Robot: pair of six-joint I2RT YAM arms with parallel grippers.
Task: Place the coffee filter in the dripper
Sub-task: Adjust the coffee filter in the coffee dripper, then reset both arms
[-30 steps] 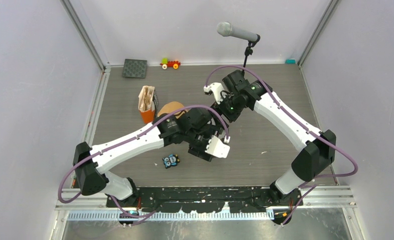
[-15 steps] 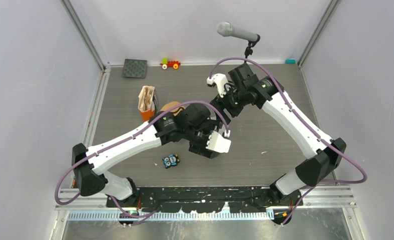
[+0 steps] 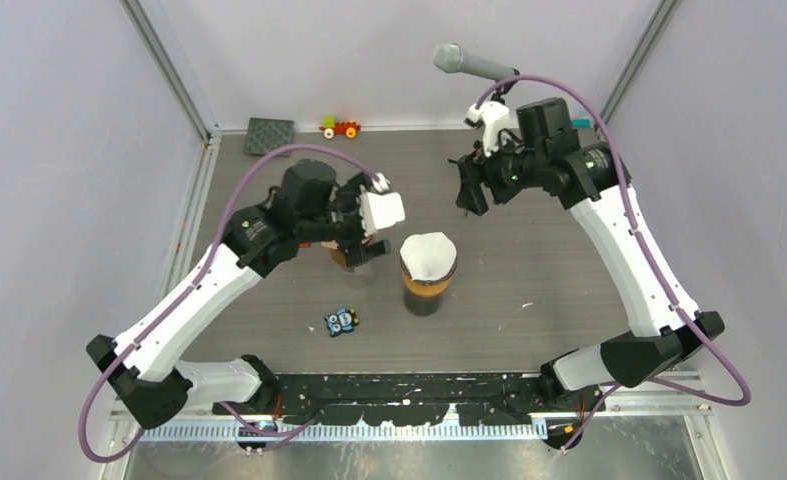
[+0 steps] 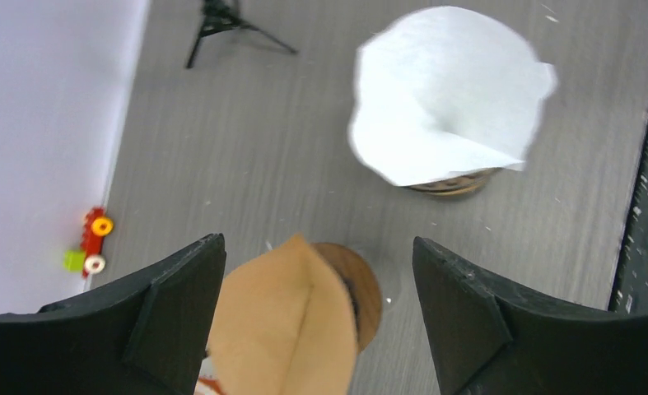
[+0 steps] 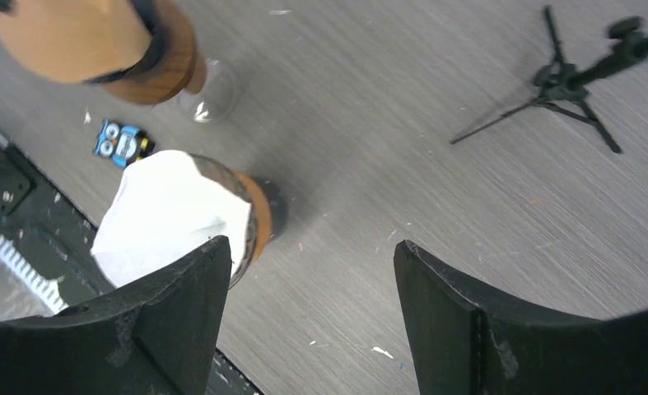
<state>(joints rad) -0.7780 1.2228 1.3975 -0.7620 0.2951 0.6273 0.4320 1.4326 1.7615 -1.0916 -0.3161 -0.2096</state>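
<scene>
Right of the dripper (image 3: 426, 292) the table (image 3: 539, 270) lies open; just left stands a brown filter (image 4: 283, 321), near-left a toy (image 3: 341, 321).
</scene>
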